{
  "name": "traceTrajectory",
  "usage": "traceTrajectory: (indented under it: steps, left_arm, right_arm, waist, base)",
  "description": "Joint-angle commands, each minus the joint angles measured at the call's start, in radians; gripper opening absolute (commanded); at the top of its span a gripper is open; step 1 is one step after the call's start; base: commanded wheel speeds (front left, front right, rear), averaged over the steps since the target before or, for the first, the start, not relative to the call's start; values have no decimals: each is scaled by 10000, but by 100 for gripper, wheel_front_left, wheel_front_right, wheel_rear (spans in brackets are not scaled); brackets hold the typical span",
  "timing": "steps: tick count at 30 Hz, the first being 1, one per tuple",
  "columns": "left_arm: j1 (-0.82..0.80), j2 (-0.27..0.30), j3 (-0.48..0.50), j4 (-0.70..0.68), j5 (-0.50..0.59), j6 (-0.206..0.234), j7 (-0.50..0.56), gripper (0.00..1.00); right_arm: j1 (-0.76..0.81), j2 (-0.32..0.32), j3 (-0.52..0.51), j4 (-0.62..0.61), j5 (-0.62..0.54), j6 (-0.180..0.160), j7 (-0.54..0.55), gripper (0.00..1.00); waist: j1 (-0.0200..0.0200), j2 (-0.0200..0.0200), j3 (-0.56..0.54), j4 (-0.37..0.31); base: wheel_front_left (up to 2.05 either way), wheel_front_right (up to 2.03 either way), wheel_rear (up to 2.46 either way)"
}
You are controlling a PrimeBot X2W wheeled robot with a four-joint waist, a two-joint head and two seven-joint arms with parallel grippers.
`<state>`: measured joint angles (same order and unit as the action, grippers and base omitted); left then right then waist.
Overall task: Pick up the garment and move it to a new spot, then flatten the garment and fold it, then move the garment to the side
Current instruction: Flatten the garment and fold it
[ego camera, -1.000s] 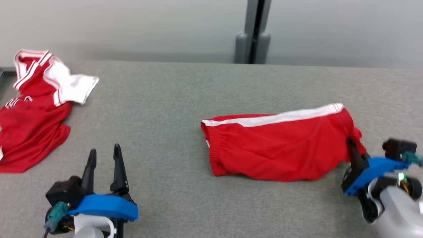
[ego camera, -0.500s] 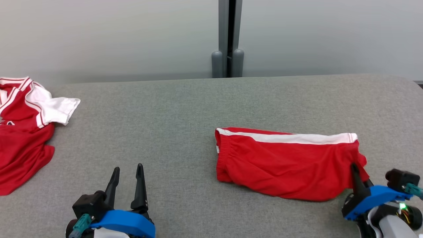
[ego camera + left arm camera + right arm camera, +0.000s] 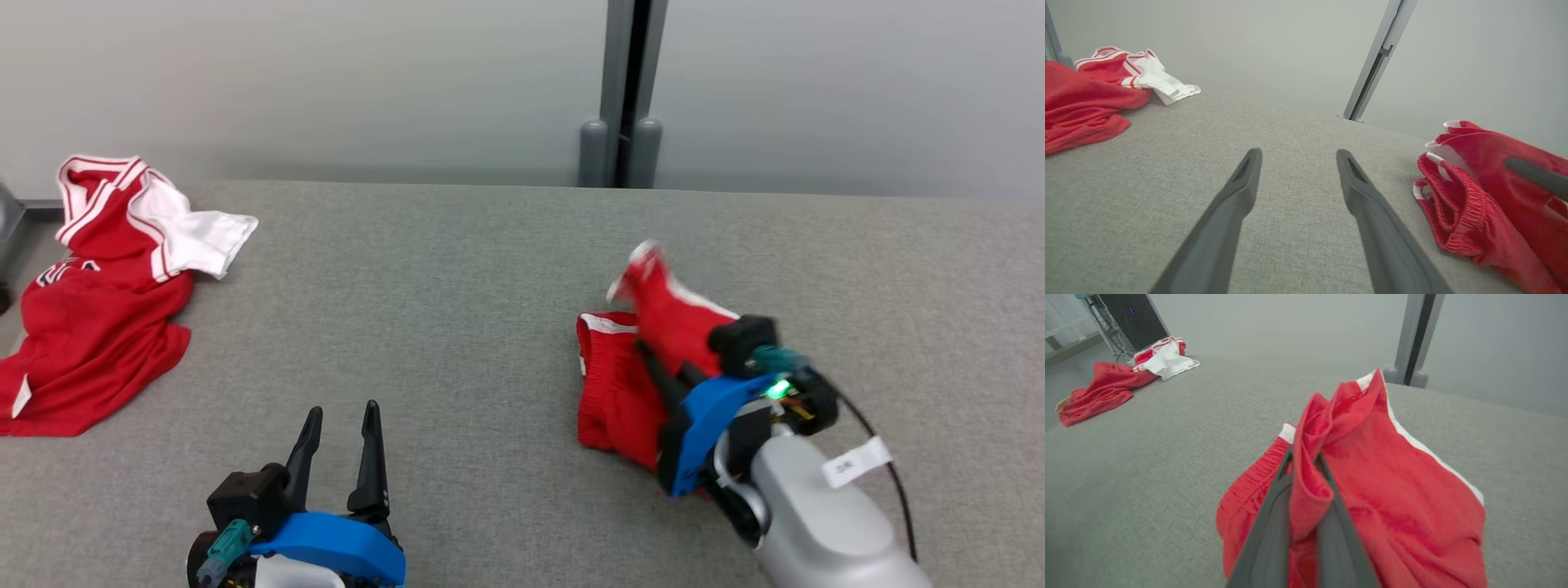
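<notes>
We count two garments on the grey desk (image 3: pixel 441 310), two grippers and one grey post (image 3: pixel 624 90) behind the far edge.

The first garment is a pair of red shorts (image 3: pixel 620 384) with one white stripe down the side and a gathered elastic waistband. They sit on the right half of the desk, bunched up. The right gripper (image 3: pixel 645 351) has its two dark fingers pressed together on a fold of the red cloth. In the right wrist view the right gripper (image 3: pixel 1304 453) has that fold standing up between its fingers, while the rest of the red shorts (image 3: pixel 1392 477) hangs down to the desk. From the left wrist the red shorts (image 3: pixel 1474 196) show at the right edge, waistband towards us.

The second garment is a red-and-white jersey (image 3: pixel 106 327), crumpled at the far left of the desk, well apart from the shorts. It carries white lettering on the chest, but we cannot read it.

The left gripper (image 3: pixel 343 408) hovers at the lower left with its two fingers spread and nothing between them; under the left gripper (image 3: pixel 1299 152) we see bare desk.

One white tag (image 3: pixel 845 467) hangs on the right arm's cable; its writing is too small to read
</notes>
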<state>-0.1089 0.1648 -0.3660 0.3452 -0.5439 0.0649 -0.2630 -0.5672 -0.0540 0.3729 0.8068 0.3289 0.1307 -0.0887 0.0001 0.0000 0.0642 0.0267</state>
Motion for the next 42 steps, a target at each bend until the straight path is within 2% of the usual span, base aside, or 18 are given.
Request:
traceTrajectory:
  steps: [1, 6, 14, 19, 20, 21, 22, 28, 34, 36, 39, 42]
  left_arm:
    - [-170, 5, 64, 9, 57, -18, -27, 100]
    - [-74, -36, 158, -5, 75, -35, -27, 100]
    - [151, -86, 295, -33, 164, -78, -27, 100]
    - [169, -128, 269, 28, 204, -110, -27, 100]
    - [173, -134, 264, 42, 212, -126, -27, 100]
    - [177, -143, 255, 55, 220, -131, -27, 100]
    - [183, -154, 250, 65, 237, -125, -27, 100]
    - [260, -145, 240, 112, 270, -166, -27, 100]
    - [356, -165, 229, 95, 277, -151, -27, 100]
    - [355, -174, 219, 71, 297, -143, -26, 100]
    - [283, -194, 175, 52, 327, -169, -27, 100]
    - [150, -191, 151, 75, 357, -189, -26, 100]
  right_arm:
    - [11, 19, 527, 78, 146, 1, 206, 0]
    - [168, 18, 1553, 139, 539, 1, 370, 0]
    - [-15, 26, 2057, 291, 461, 1, -283, 0]
    - [219, 24, 2713, 372, 481, 1, 99, 0]
    - [222, 24, 2800, 360, 441, 1, 88, 24]
    - [216, 24, 2814, 323, 413, 1, -25, 83]
    - [258, 24, 2774, 307, 431, 1, -126, 100]
    - [553, 20, 2394, -102, 464, 1, -940, 100]
    - [853, -58, 940, -706, 204, 1, -1518, 100]
    - [902, -264, 303, -752, -196, -1, -1607, 100]
    - [908, -248, -350, -596, -935, 1, -1610, 100]
    - [717, -202, -489, -307, -1541, 1, -1399, 99]
  waist:
    - [-1, 0, 37, 138]
    - [-1, 0, 38, 268]
    - [-1, 0, 24, 178]
    - [-1, 0, -12, 60]
    - [-1, 0, -22, 41]
    - [-1, 0, -28, 26]
    - [-1, 0, -40, 15]
    - [-1, 0, -141, -56]
    - [-1, 0, -173, -134]
    - [-1, 0, -138, -146]
    - [-1, 0, -39, -105]
    - [-1, 0, 103, -5]
  base:
    - [0, 0, 0]
    - [0, 0, 0]
    - [0, 0, 0]
    - [0, 0, 0]
    - [0, 0, 0]
    - [0, 0, 0]
    - [0, 0, 0]
    - [0, 0, 0]
    - [0, 0, 0]
    - [0, 0, 0]
    - [0, 0, 0]
    - [0, 0, 0]
